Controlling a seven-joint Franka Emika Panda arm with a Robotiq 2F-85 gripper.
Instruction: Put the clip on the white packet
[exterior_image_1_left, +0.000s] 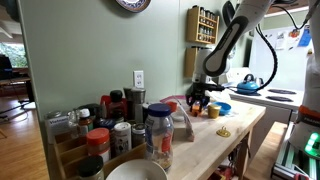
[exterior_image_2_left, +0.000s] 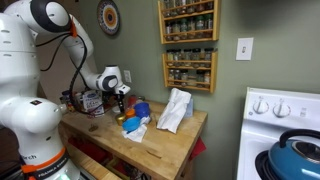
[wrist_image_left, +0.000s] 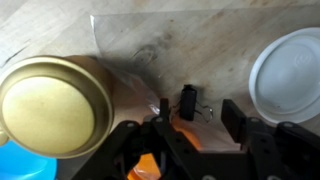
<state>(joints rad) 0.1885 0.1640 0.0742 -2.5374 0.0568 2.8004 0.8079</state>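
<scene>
**A:** Wrist view, starting at the left edge: a big round gold pot (wrist_image_left: 50, 105) fills that side, sitting on pale wood.

**B:** And just to its right is the clip (wrist_image_left: 186, 102), small and black, lying on the wood. A clear plastic sheet (wrist_image_left: 150, 45) lies just above it in the picture.

**A:** How's the gripper (wrist_image_left: 200, 120)?

**B:** The jaws are spread apart. The clip sits in the gap between the fingers (wrist_image_left: 240, 125), nearer the one on the left of the picture. I can't tell if that one touches it, but nothing is clamped.

**A:** On the far right there's a white disc (wrist_image_left: 290, 60), off to the side of the claw.

**B:** Now an exterior view. At the left, the arm (exterior_image_2_left: 50, 20) bends down over the wooden counter (exterior_image_2_left: 160, 140), with the gripper (exterior_image_2_left: 120, 97) low above the clutter at the back.

**A:** Next over are some blue items (exterior_image_2_left: 137, 112), just beside the claw.

**B:** Then the white packet (exterior_image_2_left: 175, 110), upright and crumpled near the counter's right end, apart from the gripper. The clip isn't on it.

**A:** Behind it are the spice racks (exterior_image_2_left: 188, 70) on the wall. At the far right there's a blue kettle (exterior_image_2_left: 297, 155) on the stove.
</scene>
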